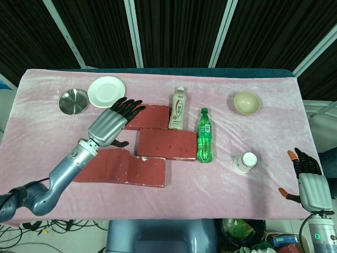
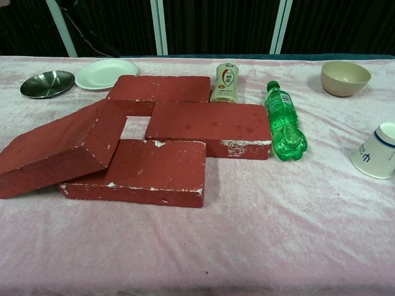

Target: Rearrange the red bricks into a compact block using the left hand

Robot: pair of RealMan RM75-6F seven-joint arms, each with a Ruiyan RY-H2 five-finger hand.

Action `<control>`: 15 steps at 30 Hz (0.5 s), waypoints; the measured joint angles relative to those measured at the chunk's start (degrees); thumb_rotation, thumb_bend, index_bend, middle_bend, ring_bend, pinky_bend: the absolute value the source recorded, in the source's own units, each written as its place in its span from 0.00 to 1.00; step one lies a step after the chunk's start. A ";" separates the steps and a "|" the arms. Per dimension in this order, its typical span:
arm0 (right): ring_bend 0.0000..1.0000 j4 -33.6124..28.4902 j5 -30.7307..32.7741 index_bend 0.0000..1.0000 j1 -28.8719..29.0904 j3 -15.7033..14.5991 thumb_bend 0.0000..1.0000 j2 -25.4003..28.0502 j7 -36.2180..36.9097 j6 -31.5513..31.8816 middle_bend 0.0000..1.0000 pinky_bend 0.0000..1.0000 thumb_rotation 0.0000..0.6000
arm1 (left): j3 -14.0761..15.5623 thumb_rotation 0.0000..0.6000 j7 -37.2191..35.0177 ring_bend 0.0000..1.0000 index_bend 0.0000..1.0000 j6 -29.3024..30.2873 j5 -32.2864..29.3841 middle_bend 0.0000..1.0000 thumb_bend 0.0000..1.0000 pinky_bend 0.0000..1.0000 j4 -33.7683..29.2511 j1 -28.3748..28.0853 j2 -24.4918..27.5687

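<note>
Several red bricks lie close together at the table's centre left. The back brick (image 1: 154,117) (image 2: 162,89) and the middle brick (image 1: 166,143) (image 2: 210,126) lie flat. The front brick (image 1: 146,171) (image 2: 147,170) also lies flat, and the left brick (image 1: 103,164) (image 2: 57,148) leans tilted on its left end. A small gap of cloth shows between them. My left hand (image 1: 110,125) hovers over the back brick's left end with fingers spread and holds nothing; the chest view shows only part of it. My right hand (image 1: 309,183) hangs open off the table's front right corner.
A metal dish (image 1: 73,101) and a white plate (image 1: 106,91) sit at the back left. A drink bottle (image 1: 179,108) lies by the back brick. A green bottle (image 1: 204,135) lies against the middle brick's right end. A bowl (image 1: 246,103) and a paper cup (image 1: 245,162) stand on the right.
</note>
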 measured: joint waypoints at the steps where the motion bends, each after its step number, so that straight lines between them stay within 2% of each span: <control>1: 0.00 0.02 0.04 0.00 0.09 -0.02 0.04 -0.04 -0.05 -0.21 0.00 0.08 1.00 | -0.06 1.00 -0.13 0.00 0.00 0.34 -0.02 0.00 0.06 0.00 -0.57 0.36 0.80; 8: 0.00 -0.05 0.15 0.00 0.07 0.01 0.04 -0.17 -0.46 -0.08 0.00 0.08 1.00 | 0.58 1.00 -2.70 0.00 0.00 1.05 0.32 0.00 0.04 0.00 -3.60 3.28 7.17; 15: 0.00 -0.05 0.15 0.00 0.10 0.05 0.04 -0.25 -0.52 -0.11 0.00 0.08 1.00 | 4.14 1.00 -12.80 0.00 0.00 -0.18 3.56 0.00 0.04 0.00 -6.64 8.66 16.18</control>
